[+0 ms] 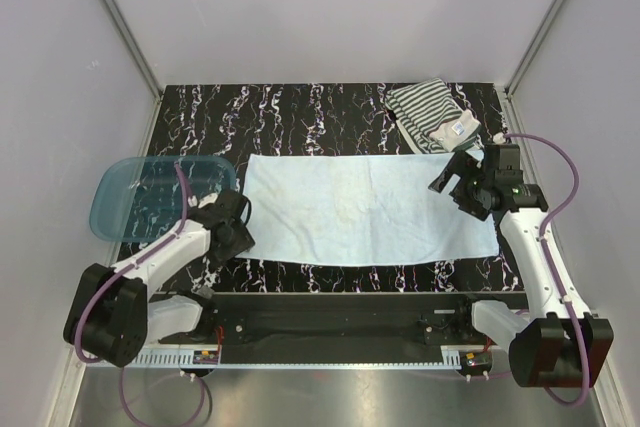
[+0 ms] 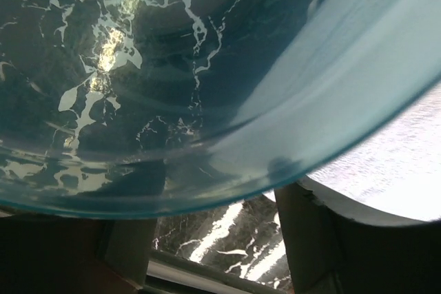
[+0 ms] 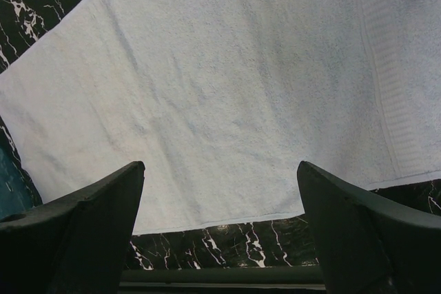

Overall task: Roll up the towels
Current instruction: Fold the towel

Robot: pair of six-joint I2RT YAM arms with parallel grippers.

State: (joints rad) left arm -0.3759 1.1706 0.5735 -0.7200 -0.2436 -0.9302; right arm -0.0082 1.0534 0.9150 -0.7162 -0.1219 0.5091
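The light blue towel [image 1: 370, 209] lies spread flat across the middle of the black marble table. In the right wrist view this towel [image 3: 227, 80] fills most of the frame. The striped towel [image 1: 430, 115] sits folded at the back right corner. My right gripper [image 1: 452, 177] hovers over the blue towel's right end. Its jaws [image 3: 220, 166] are wide open and hold nothing. My left gripper [image 1: 215, 209] is at the towel's left end, against the tub. Its fingers [image 2: 134, 246] stand apart with bare marble between them, and their tips are hidden under the tub's rim.
A translucent blue plastic tub [image 1: 150, 197] stands at the left edge of the table, and its rim [image 2: 207, 191] crosses the left wrist view. Grey walls enclose the table on three sides. A metal rail [image 1: 330, 322] runs along the near edge.
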